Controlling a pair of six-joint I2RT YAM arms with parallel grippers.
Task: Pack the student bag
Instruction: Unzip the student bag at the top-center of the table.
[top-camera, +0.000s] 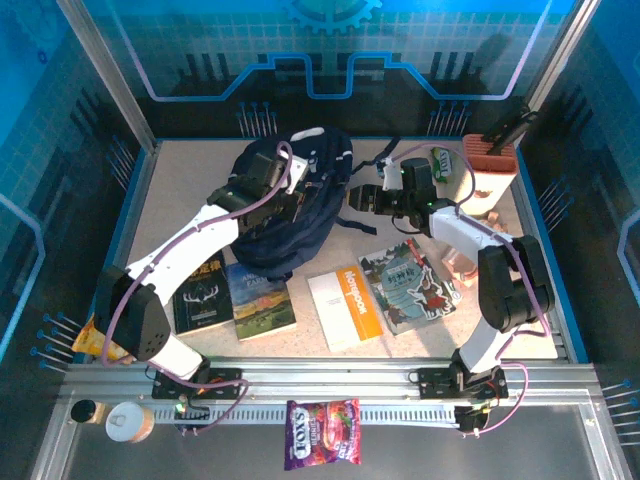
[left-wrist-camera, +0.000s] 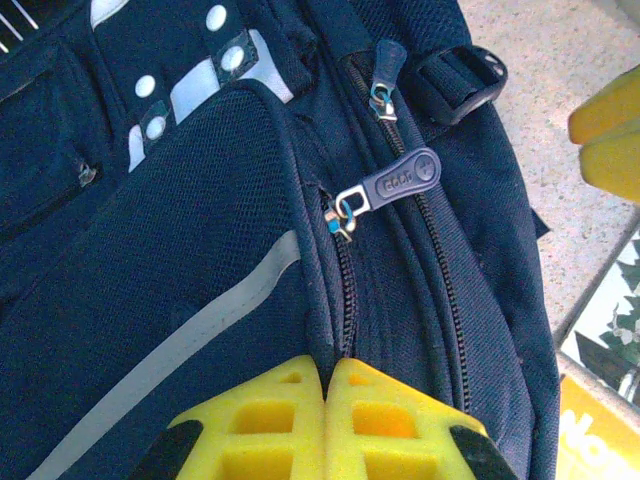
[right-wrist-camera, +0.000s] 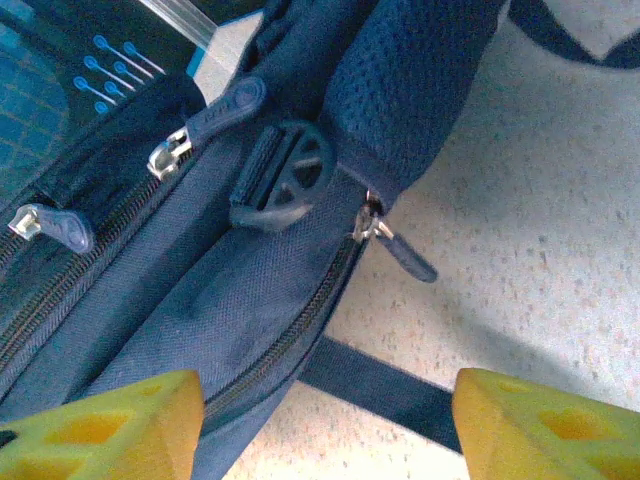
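Observation:
The student bag (top-camera: 300, 205), a dark navy backpack with pale grey patches, lies at the back middle of the table. My left gripper (top-camera: 288, 197) rests on its top. In the left wrist view the yellow fingers (left-wrist-camera: 280, 420) are shut, pinching a fold of the student bag (left-wrist-camera: 180, 250) beside a zipper track, below a grey zipper pull (left-wrist-camera: 395, 180). My right gripper (top-camera: 356, 198) is at the bag's right edge. In the right wrist view it (right-wrist-camera: 325, 420) stands open, straddling the bag's lower zippered edge (right-wrist-camera: 270, 330) and a black strap (right-wrist-camera: 390, 390). A small zipper pull (right-wrist-camera: 405, 255) hangs just ahead.
In front of the bag lie a dark book (top-camera: 203, 295), a landscape book (top-camera: 262, 298), an orange and white notebook (top-camera: 343, 305) and an illustrated book (top-camera: 408, 283). A brown box (top-camera: 490, 170) and a green packet (top-camera: 442, 162) stand back right. A snack bag (top-camera: 322, 447) lies on the front rail.

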